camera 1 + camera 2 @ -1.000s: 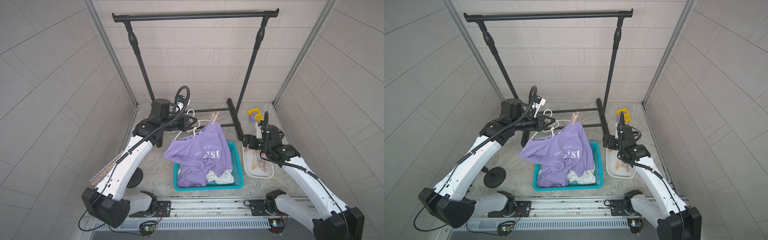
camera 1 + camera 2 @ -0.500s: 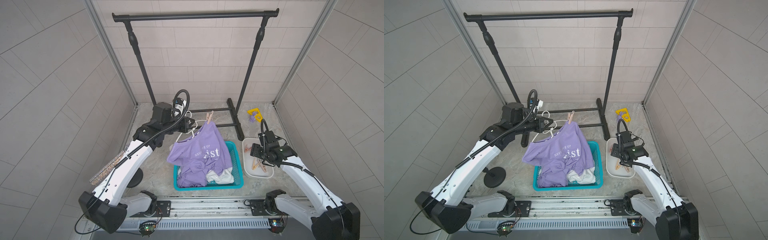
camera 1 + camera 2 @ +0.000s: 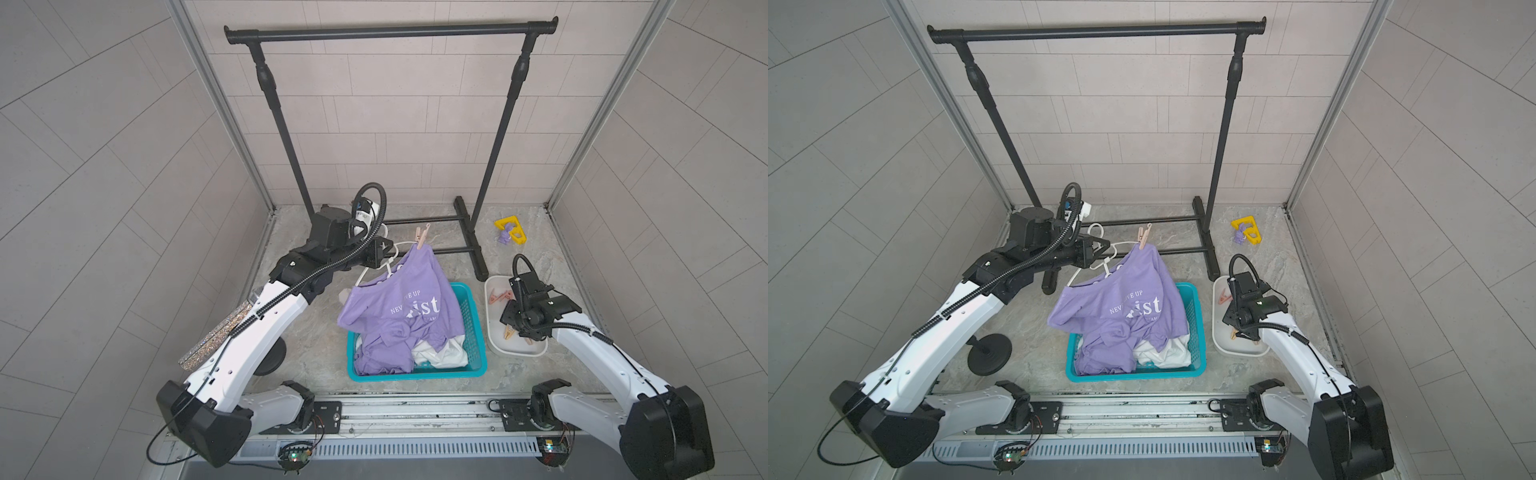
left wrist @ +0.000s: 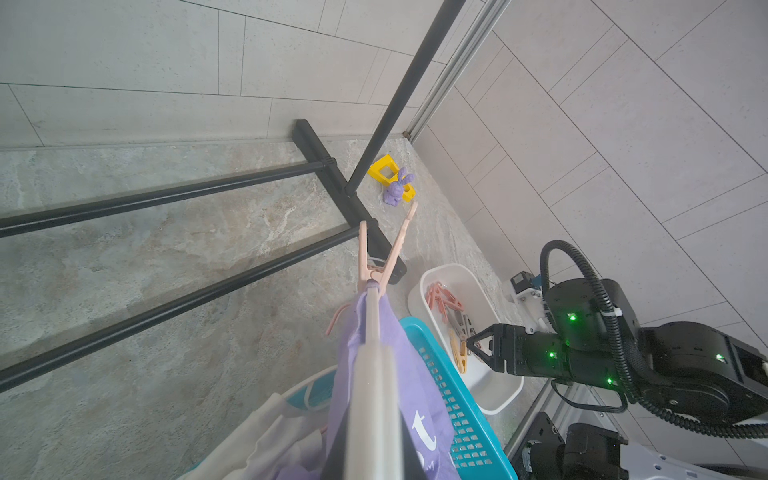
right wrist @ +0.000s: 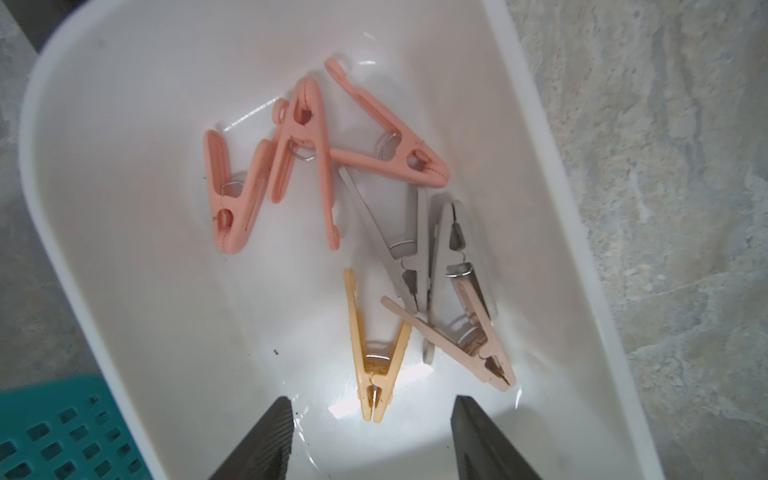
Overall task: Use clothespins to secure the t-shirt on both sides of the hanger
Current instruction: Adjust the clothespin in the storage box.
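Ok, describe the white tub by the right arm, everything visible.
The white tub is glossy, smooth plastic, oblong with rounded corners and raised walls, sitting upright on the stone-look floor close beside the teal basket. Loose clothespins, pink, grey and tan, lie on its bottom. The right gripper hangs over it, jaws apart.

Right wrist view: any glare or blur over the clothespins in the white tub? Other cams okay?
Right wrist view: clothespins sharp; bright glare patches on the white tub floor near the right tool, none hiding a pin. Left wrist view: hanger close to the lens is blurred, clipped pin crisp. Both top views: even light, soft shadows, wide-angle bowing at the edges.
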{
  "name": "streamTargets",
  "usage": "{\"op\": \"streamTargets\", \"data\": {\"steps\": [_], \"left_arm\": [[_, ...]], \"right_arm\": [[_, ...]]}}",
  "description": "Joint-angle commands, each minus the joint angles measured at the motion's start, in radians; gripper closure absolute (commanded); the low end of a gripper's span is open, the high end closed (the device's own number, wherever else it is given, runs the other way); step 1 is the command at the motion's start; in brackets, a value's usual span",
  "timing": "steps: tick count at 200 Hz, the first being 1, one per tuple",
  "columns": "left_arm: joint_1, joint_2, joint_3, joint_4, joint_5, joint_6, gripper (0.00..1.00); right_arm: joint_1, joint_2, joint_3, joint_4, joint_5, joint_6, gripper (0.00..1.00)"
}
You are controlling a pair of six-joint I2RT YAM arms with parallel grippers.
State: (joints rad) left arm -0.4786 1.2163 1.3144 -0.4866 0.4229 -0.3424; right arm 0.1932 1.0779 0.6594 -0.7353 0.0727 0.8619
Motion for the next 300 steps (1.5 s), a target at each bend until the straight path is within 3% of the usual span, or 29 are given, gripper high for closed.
{"op": "streamTargets", "data": {"steps": [1,68,184,300], "left_arm": [[-0.008,-0.006,0.037,-0.018,-0.034,0.014,1.0],[-0.009,-0.015,0.063,-0.059,-0.068,0.023,1.0],[-0.012,-0.026,0.061,-0.063,-0.059,0.022,1.0],[-0.012,-0.023,0.054,-0.061,-0.056,0.029,1.0]], "right_arm": [[-0.002,0.02,-0.018,0.038,0.018,0.086,0.36],[0.002,0.142,-0.014,0.128,-0.018,0.128,0.36],[0.006,0.208,-0.032,0.157,0.011,0.155,0.42],[0.017,0.285,-0.028,0.168,0.003,0.051,0.48]]}}
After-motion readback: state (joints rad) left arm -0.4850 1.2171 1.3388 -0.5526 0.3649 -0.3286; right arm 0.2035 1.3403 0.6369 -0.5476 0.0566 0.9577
